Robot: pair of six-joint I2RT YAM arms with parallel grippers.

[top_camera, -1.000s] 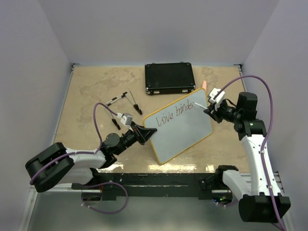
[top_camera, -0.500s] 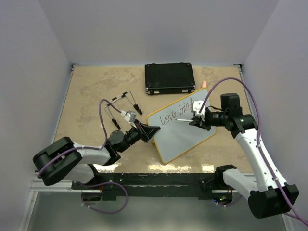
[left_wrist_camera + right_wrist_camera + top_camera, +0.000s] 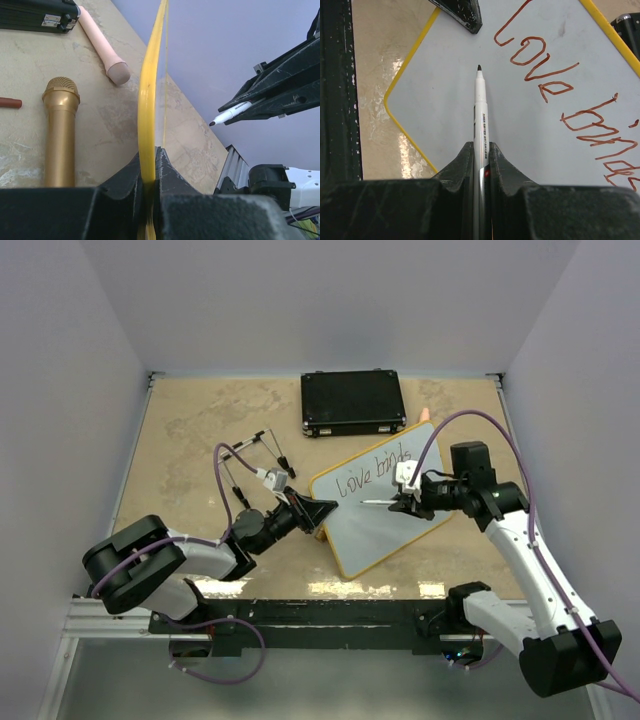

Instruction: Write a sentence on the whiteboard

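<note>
At centre frame, just below a black case (image 3: 352,403) on the bench (image 3: 190,430), the whiteboard (image 3: 385,525) has its yellow left edge clamped in the left tool (image 3: 318,512). The right tool (image 3: 402,502) pinches a marker (image 3: 378,502), its tip just off the board beneath the words (image 3: 373,471) "Love binds".

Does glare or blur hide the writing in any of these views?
Top view: writing small but readable, glare only on the table at its near edge. Right wrist view: whiteboard evenly lit, strokes and marker sharp. Left wrist view: whiteboard seen edge-on, its face hidden.
</note>
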